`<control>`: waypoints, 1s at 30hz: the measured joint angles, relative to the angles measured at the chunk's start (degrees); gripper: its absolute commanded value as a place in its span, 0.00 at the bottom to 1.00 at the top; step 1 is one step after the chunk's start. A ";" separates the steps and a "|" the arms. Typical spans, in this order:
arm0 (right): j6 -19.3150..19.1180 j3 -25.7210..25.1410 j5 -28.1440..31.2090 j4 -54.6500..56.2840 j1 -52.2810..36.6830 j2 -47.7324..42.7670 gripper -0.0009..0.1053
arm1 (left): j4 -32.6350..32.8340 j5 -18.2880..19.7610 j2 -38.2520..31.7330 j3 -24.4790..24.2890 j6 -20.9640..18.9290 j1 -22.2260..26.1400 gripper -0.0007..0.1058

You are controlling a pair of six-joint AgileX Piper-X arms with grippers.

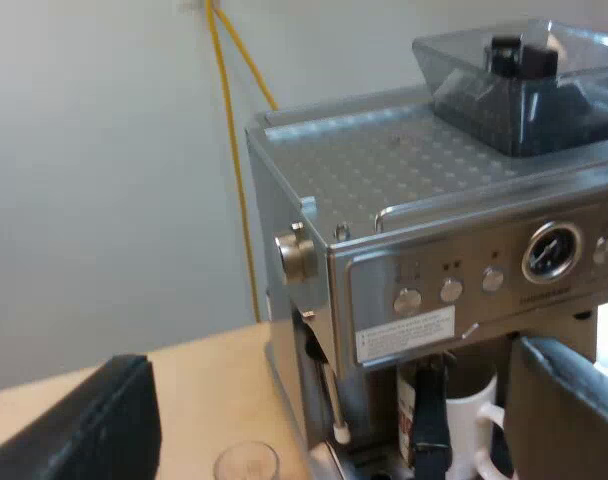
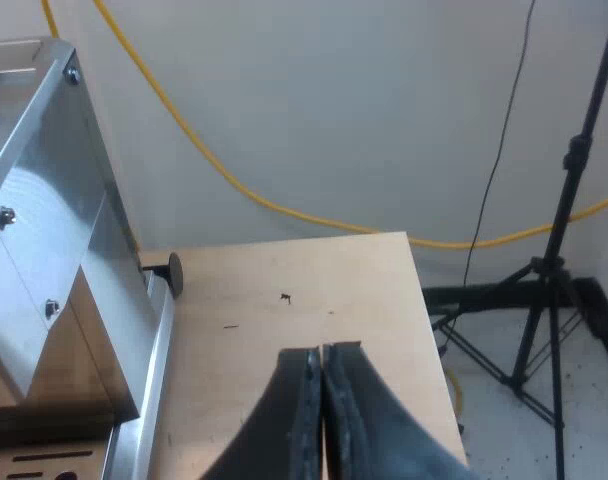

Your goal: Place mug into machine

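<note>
left end effector (image 1: 334, 356) spread apart, mug (image 1: 472, 425) under espresso machine (image 1: 424, 190) front; right end effector (image 2: 324, 352) pressed together.

The espresso machine (image 1: 424, 270) is silver brushed metal, and its top plate (image 1: 404, 160) carries a regular pattern of small round dots. Its buttons (image 1: 451, 291) are silver too, and its label (image 1: 405, 334) is white with dark print. The bean hopper (image 1: 544, 110) is smoky grey and half transparent, with a black knob (image 1: 504, 50). The mug (image 1: 472, 420) is white and the measuring glass (image 1: 246, 463) is clear. The table (image 2: 314, 280) is pale wood with a few dark specks. A yellow cable (image 2: 274, 205) crosses the off-white wall (image 2: 334, 90). The tripod (image 2: 575, 155) is black, and so are the fingers of the right gripper (image 2: 322, 365).
</note>
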 measured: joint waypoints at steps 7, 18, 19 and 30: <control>0.00 2.71 0.31 1.98 0.00 -8.91 0.01 | 4.60 -1.02 -5.97 0.00 0.00 0.00 0.68; 0.00 12.25 2.36 6.25 0.00 -24.13 0.01 | 11.74 -1.33 -18.40 3.80 0.00 0.00 0.68; 0.00 12.48 2.36 6.84 0.00 -24.68 0.01 | 12.52 -1.33 -19.00 3.89 0.00 0.00 0.68; 4.36 16.92 2.36 11.27 0.00 -35.46 0.01 | 22.69 -1.33 -20.22 4.19 0.00 0.00 0.68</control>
